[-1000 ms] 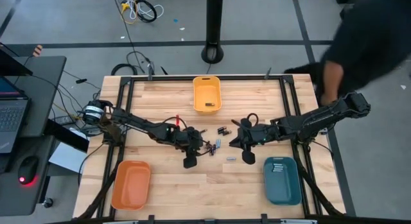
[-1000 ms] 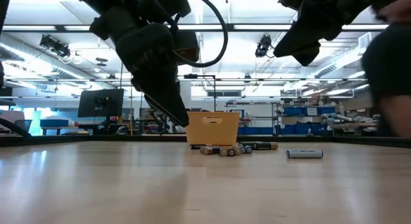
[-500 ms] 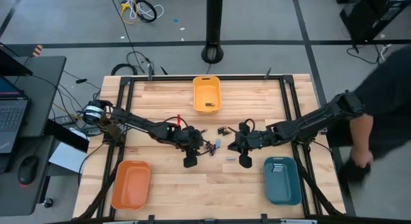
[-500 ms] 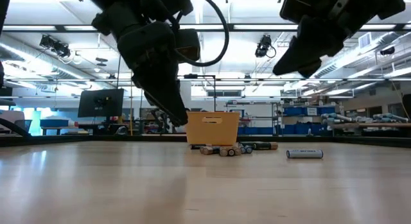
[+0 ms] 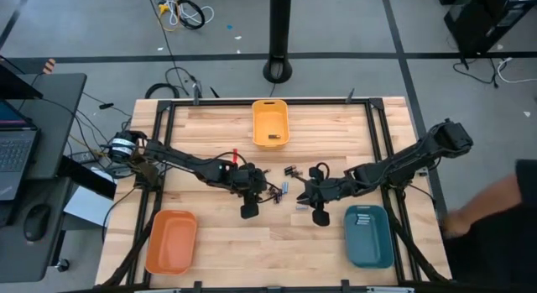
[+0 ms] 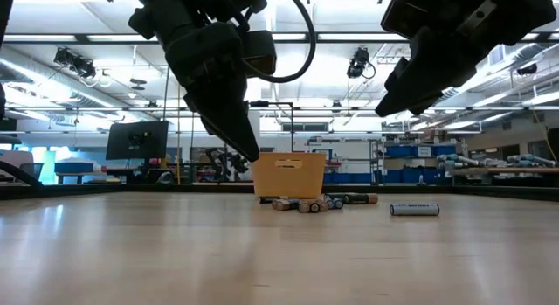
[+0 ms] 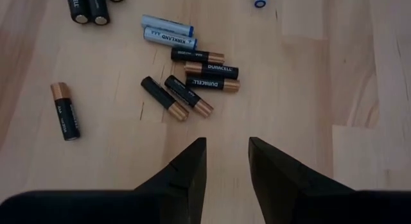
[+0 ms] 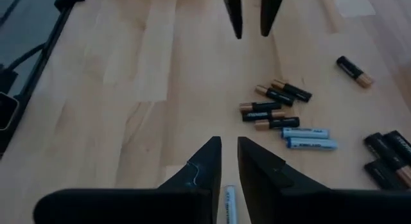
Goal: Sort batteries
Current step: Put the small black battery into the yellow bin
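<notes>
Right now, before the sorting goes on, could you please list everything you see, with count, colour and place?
Table: one, pale wood, middle of the view.
Black batteries: at least eight, loose at table centre.
Pale batteries: three or four, silvery-blue, same spot, one apart.
Yellow bin: one, far edge, middle.
Orange bin: one, near left corner.
Teal bin: one, near right corner.
Person: one, dark clothes, right of table.
Left gripper: open, above the batteries.
Right gripper: open, over the lone battery.

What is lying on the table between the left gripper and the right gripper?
Between the left gripper and the right gripper, the high view shows the main cluster of batteries, black and pale; the lone pale battery lies under the right gripper.
</notes>
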Robot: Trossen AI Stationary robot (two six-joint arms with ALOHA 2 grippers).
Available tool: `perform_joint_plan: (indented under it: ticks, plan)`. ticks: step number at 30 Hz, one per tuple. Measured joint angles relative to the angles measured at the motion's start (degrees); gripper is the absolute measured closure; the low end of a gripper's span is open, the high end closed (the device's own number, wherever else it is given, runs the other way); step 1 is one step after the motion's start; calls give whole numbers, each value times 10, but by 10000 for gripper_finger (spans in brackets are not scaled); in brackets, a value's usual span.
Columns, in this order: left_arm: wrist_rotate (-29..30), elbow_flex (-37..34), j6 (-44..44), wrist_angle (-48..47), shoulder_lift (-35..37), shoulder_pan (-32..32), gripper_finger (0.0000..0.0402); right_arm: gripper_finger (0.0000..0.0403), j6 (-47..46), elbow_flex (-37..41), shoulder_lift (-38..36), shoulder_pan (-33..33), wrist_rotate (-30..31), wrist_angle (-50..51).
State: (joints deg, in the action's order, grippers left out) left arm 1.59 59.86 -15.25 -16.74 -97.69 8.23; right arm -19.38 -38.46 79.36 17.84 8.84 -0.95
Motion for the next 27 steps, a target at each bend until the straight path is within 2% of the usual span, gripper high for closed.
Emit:
perform_joint_plan:
  ticks: [4, 11, 19, 24, 27]
  plan:
    - [0, 0, 1, -2, 0, 0, 279, 334, -9, 0, 7, -7, -47, -14]
    - [-6, 11, 12, -20, 0, 0, 279, 338, 1, 0, 2, -19, -50, -6]
    - [-19, 11, 0, -20, 0, 0, 278, 331, 1, -36, 2, -10, -14, 48]
    - [-9, 11, -11, -19, 0, 0, 264, 328, 9, -45, 2, -7, -12, 56]
    - [17, 11, -29, -16, 0, 0, 250, 327, 10, -46, 2, -3, -9, 76]
